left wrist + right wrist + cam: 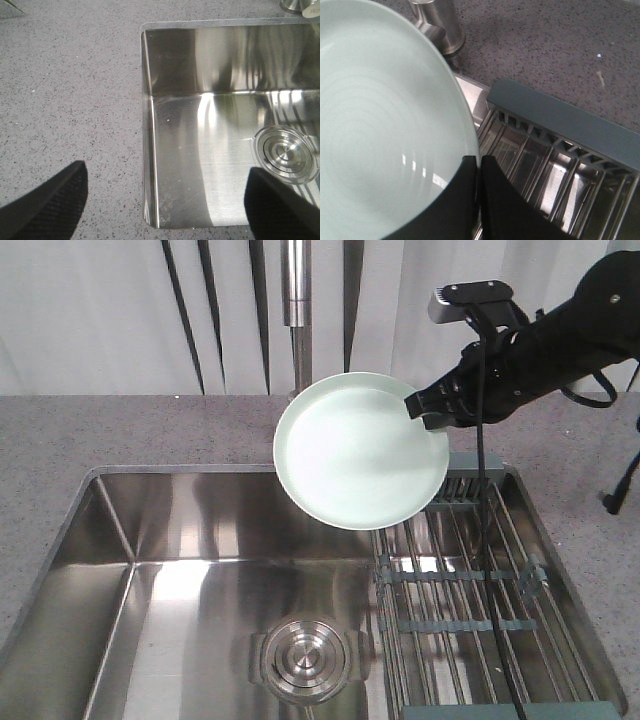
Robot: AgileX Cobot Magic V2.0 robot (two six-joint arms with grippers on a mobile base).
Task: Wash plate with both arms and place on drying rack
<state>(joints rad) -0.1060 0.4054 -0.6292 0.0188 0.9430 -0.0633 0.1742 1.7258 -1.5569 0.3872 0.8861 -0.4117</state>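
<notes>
Mint-green, the plate hung tilted at centre frame above the sink. Its right rim was pinched by the right gripper, near the drying rack at lower right. The left gripper gaped, holding nothing.

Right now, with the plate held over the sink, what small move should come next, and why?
Probably keep the open, empty left gripper clear and carry the round pale mint-green plate right and down towards the drying rack: only the right gripper pinches its rim, in front of the steel faucet above the steel sink basin, and the plate has to go on the rack.
</notes>
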